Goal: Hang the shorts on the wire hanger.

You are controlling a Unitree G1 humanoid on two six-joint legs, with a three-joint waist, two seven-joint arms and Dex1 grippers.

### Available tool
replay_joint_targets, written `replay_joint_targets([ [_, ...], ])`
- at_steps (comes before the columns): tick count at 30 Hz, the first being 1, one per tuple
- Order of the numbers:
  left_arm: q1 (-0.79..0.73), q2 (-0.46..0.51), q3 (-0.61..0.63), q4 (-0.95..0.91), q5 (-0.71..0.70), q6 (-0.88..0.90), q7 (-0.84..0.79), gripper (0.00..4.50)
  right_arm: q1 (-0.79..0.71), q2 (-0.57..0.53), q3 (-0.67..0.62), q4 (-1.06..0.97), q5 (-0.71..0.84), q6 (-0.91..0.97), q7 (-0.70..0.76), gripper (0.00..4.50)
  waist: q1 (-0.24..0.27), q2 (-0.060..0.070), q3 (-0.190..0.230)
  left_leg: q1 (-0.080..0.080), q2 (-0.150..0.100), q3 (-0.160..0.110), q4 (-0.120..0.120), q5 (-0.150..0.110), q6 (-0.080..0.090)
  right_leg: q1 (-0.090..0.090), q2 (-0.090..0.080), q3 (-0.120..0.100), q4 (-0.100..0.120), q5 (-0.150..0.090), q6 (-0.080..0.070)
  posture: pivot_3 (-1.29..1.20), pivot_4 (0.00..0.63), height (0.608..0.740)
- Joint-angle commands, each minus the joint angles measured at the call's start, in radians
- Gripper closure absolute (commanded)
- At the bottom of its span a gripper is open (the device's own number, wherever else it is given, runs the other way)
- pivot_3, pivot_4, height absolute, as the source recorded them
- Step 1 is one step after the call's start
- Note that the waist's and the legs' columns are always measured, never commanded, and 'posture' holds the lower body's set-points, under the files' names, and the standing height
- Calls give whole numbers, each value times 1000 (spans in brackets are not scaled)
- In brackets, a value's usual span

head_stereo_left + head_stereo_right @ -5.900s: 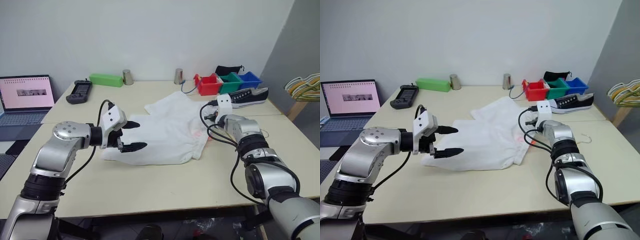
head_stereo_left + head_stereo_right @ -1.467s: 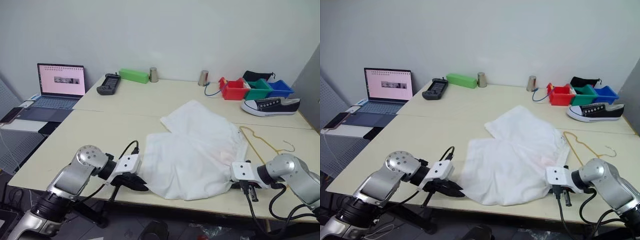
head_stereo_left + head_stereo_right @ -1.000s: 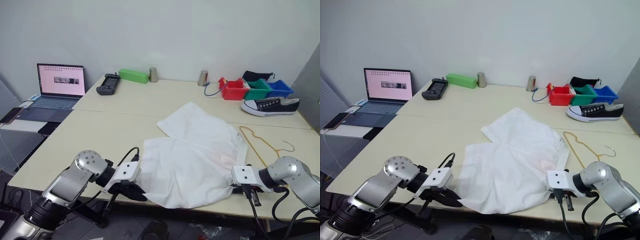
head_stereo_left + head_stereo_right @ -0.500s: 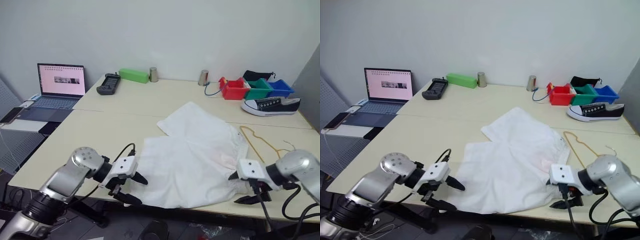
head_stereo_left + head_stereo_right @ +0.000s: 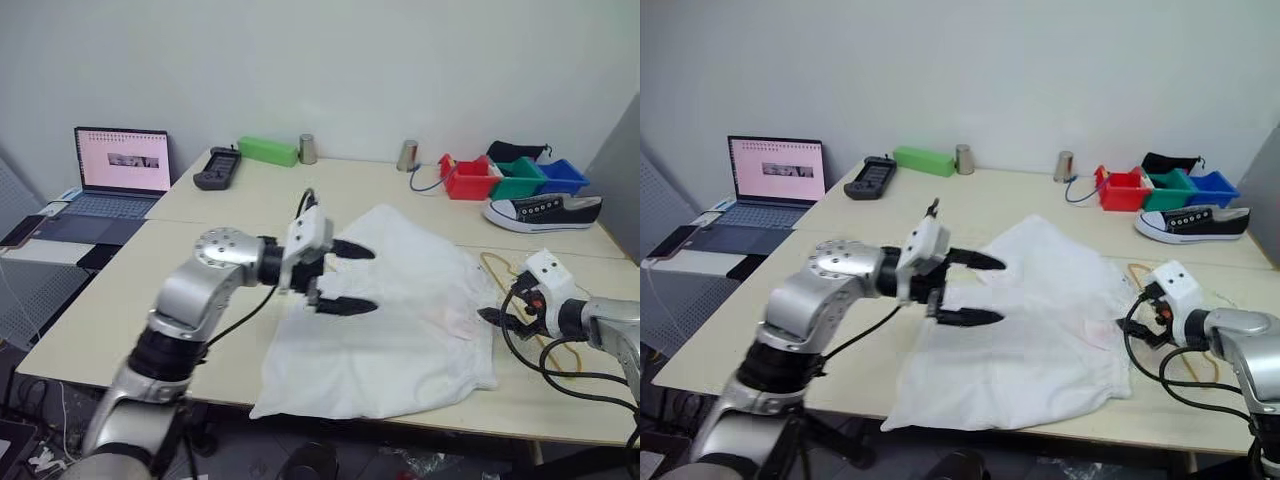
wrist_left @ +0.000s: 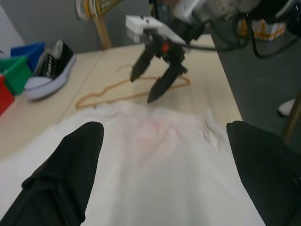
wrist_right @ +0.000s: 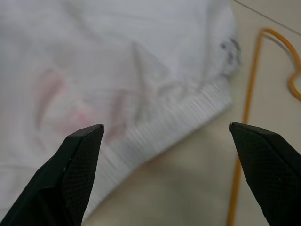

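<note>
While the shorts [image 5: 385,320] lie spread flat across the lower middle of the frame, their near hem reaches the front edge of the tabletop [image 5: 130,300] and the gathered waistband faces the right side. A faint pink mark shows on the fabric near that waistband. Above the cloth, at centre frame, the left tool [image 5: 345,277] hovers with its two black fingers spread wide and nothing between them. At the right edge, the right tool [image 5: 497,313] sits just beside the waistband, fingers also parted and empty. Beneath and past it lies the wire hanger [image 6: 127,92], thin and yellow-gold, flat on the tabletop beside the shorts. Farther back, at upper right, a black sneaker [image 5: 543,211] rests before red, green and blue bins [image 5: 508,177]. A laptop [image 5: 115,170] stands open at upper left.
</note>
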Motion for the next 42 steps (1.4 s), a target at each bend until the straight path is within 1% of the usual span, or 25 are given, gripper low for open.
replay_joint_targets([
  [1, -18, -47, -40, 18, 28, -41, 43, 52, -1, 4, -74, 29, -35, 26, -98, 0, -12, 1, -1, 0, 0, 0, 0, 0, 0, 0, 0, 0, 0, 0, 0, 298, 0, 740],
  [6, -17, -76, -97, 84, 71, -120, 26, 52, 5, 0, -94, 92, -35, 46, -136, 0, -45, 2, -1, 2, 0, 0, 0, 0, 0, 1, 5, 0, 0, 2, -3, 293, 0, 740],
  [10, -54, -147, -115, 185, 107, -180, 58, 52, -18, -5, -76, 182, -52, 11, -157, 0, -68, 2, -1, 4, 1, -1, 0, 0, 0, 4, 8, -1, 0, 2, -5, 295, 0, 740],
  [14, -72, -194, -122, 212, 115, -192, 67, 52, -53, 4, -53, 269, -55, -23, -162, 0, -93, 2, -1, 6, 1, -1, 0, 0, 0, 6, 8, 0, 0, 2, -5, 296, 0, 740],
  [17, -71, -198, -131, 204, 123, -196, 63, 52, -73, 11, -22, 324, -59, -39, -148, 0, -111, 2, -1, 7, 1, -1, 0, 0, 0, 6, 8, 0, 0, 1, -5, 299, 0, 740],
  [23, -59, -167, -120, 187, 120, -183, 51, 52, -96, 34, -30, 382, -3, 17, -98, 0, -136, 2, -1, 15, 2, -2, -3, 0, 1, 13, 8, 0, 0, 0, -7, 310, 0, 740],
  [26, -53, -154, -123, 179, 121, -181, 52, 52, -98, 36, -26, 399, 25, 35, -67, 0, -146, 2, -1, 16, 2, -2, -3, 0, 1, 13, 8, 0, 0, 0, -7, 313, 0, 740],
  [30, -56, -152, -124, 177, 120, -178, 57, 0, -120, 40, -31, 455, 44, 48, -54, 562, -153, 2, -1, 16, 2, -3, -3, 0, 1, 14, 8, -1, 0, 0, -7, 324, 0, 740],
  [34, -62, -153, -121, 186, 126, -186, 65, 0, -135, 31, -9, 497, 32, 17, -39, 1554, -155, 1, -2, 16, 2, -3, -3, 0, 1, 14, 8, -1, 0, 0, -7, 335, 0, 740],
  [35, -63, -153, -121, 188, 127, -188, 66, 0, -135, 29, -1, 502, 27, 2, -36, 1711, -155, 1, -2, 16, 2, -3, -3, 0, 1, 14, 8, -1, 0, 0, -7, 339, 0, 740],
  [36, -64, -153, -120, 190, 128, -189, 66, 0, -135, 29, 4, 508, 24, -8, -35, 2011, -154, 1, -2, 16, 2, -3, -3, 0, 1, 14, 8, -1, 0, 0, -7, 343, 0, 740],
  [38, -66, -152, -120, 192, 130, -189, 68, 0, -131, 31, 8, 519, 22, -18, -33, 2433, -154, 1, -2, 16, 2, -3, -3, 0, 1, 14, 8, -1, 0, 0, -7, 349, 0, 740],
  [39, -66, -150, -119, 192, 131, -189, 69, 0, -126, 31, 15, 522, 18, -26, -32, 2757, -155, 1, -2, 16, 2, -3, -3, 0, 1, 14, 8, -1, 0, 0, -7, 351, 0, 740],
  [42, -61, -147, -116, 191, 135, -192, 74, 0, -123, 33, 18, 534, 12, -41, -37, 3399, -155, 1, -2, 16, 3, -3, -3, 0, 1, 14, 8, -1, 0, 0, -7, 354, 0, 740],
])
